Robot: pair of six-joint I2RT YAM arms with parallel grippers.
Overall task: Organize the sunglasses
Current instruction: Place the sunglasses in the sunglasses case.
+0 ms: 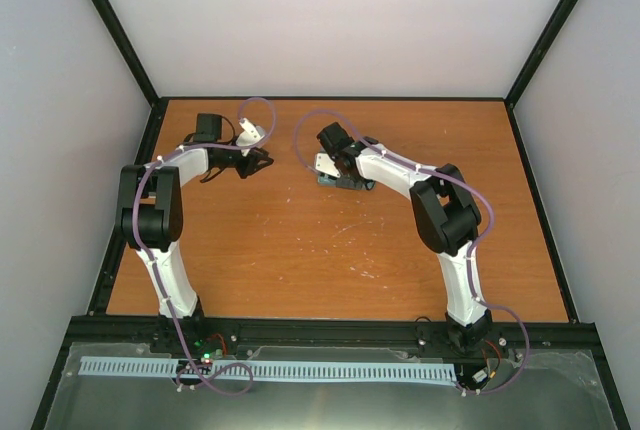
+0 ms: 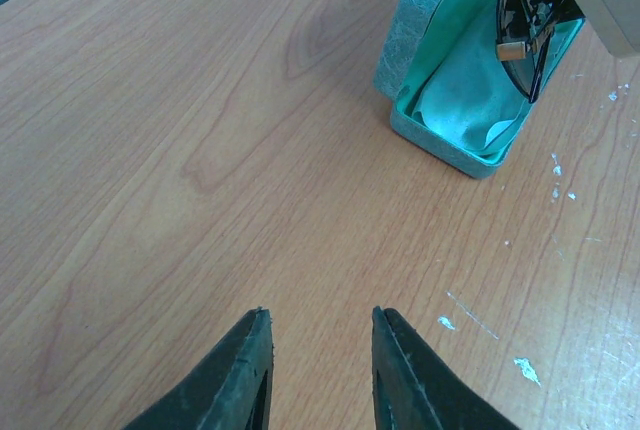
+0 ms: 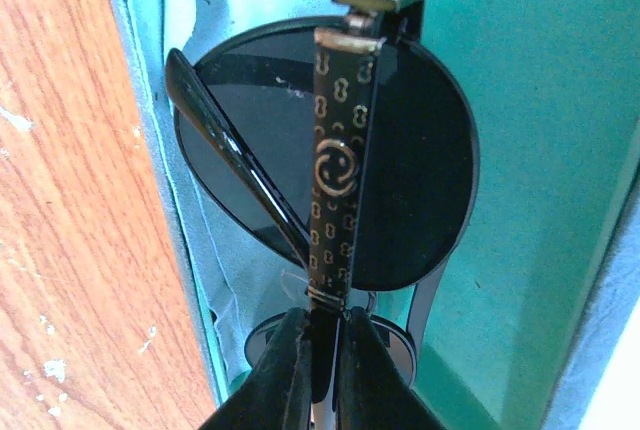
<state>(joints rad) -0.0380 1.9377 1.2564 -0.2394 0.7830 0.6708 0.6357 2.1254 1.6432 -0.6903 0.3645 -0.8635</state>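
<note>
The sunglasses (image 3: 400,160) are a black pair with round dark lenses and a gold-patterned arm. My right gripper (image 3: 325,325) is shut on their folded arms and holds them over the open grey-blue case (image 2: 400,45) with green lining. A pale blue cloth (image 2: 465,100) lies inside the case under them. In the left wrist view the sunglasses (image 2: 525,35) stand on edge in the case. My left gripper (image 2: 318,322) is open and empty above bare table, to the left of the case. In the top view the right gripper (image 1: 330,155) is over the case (image 1: 340,182) and the left gripper (image 1: 262,162) is beside it.
The wooden table (image 1: 300,240) carries scattered white flecks (image 2: 525,370). A black frame rail (image 1: 125,210) runs along the left edge, and white walls enclose the table.
</note>
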